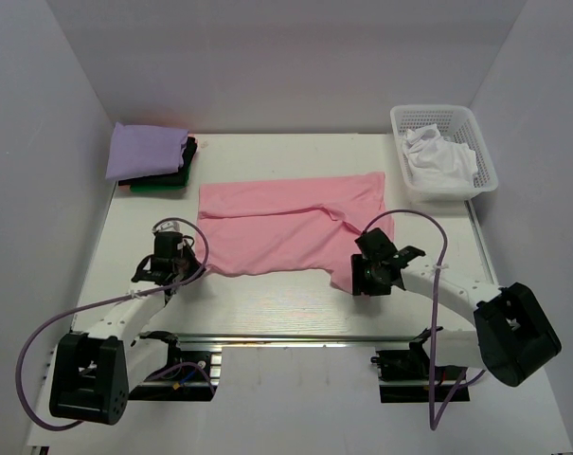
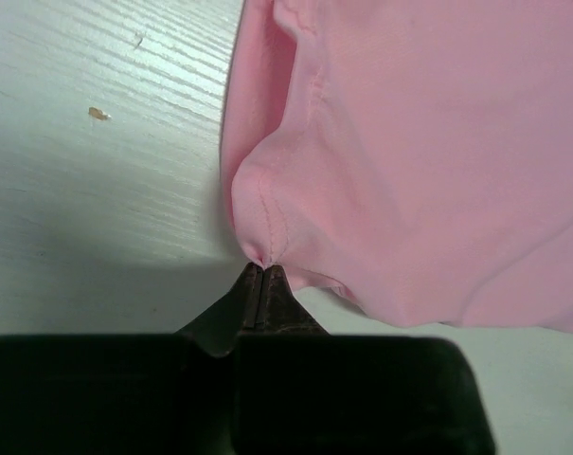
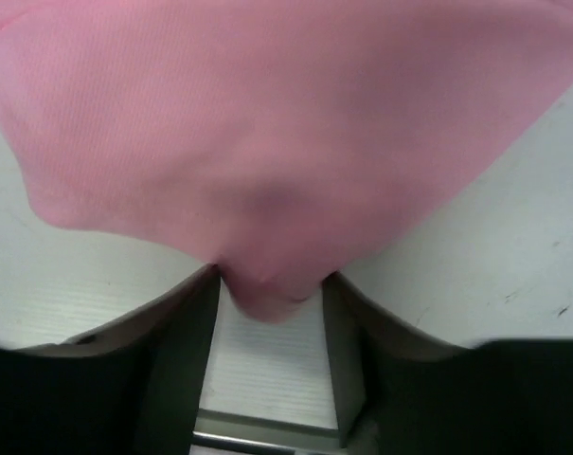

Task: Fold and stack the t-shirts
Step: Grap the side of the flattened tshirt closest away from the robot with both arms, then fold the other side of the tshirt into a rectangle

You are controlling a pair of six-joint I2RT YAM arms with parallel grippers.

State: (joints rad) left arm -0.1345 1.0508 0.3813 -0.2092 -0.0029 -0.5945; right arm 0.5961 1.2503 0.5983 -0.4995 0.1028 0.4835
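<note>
A white table (image 1: 295, 308) with a faint wood grain fills the floor of a pale booth whose plain walls (image 1: 286, 57) close it in on the left, far and right sides. A metal rail (image 1: 295, 338) runs along the near edge between the two arm bases. At the far left corner sits a folded stack: a lavender t-shirt (image 1: 146, 150) on top, a black t-shirt (image 1: 186, 154) showing at its right edge, and a green t-shirt (image 1: 158, 187) at the bottom. A purple cable (image 1: 30, 346) loops out from the left arm. The left gripper (image 1: 169, 252) rests at the near left edge of the pink t-shirt (image 1: 286, 223). In the left wrist view its fingers (image 2: 277, 294) are pressed together, pinching a small peak of the stitched hem, while a tan speck (image 2: 98, 114) lies on the bare board well to the left. The pink t-shirt lies spread flat across the middle of the table with a few creases, apart from the stack. The right gripper (image 1: 369, 277) sits over the shirt's near right corner. In the right wrist view its fingers (image 3: 196, 322) stand apart, and a soft lobe of pink cloth hangs between their tips. At the far right corner stands a white lattice basket (image 1: 411, 118) holding crumpled white cloth (image 1: 438, 161).
</note>
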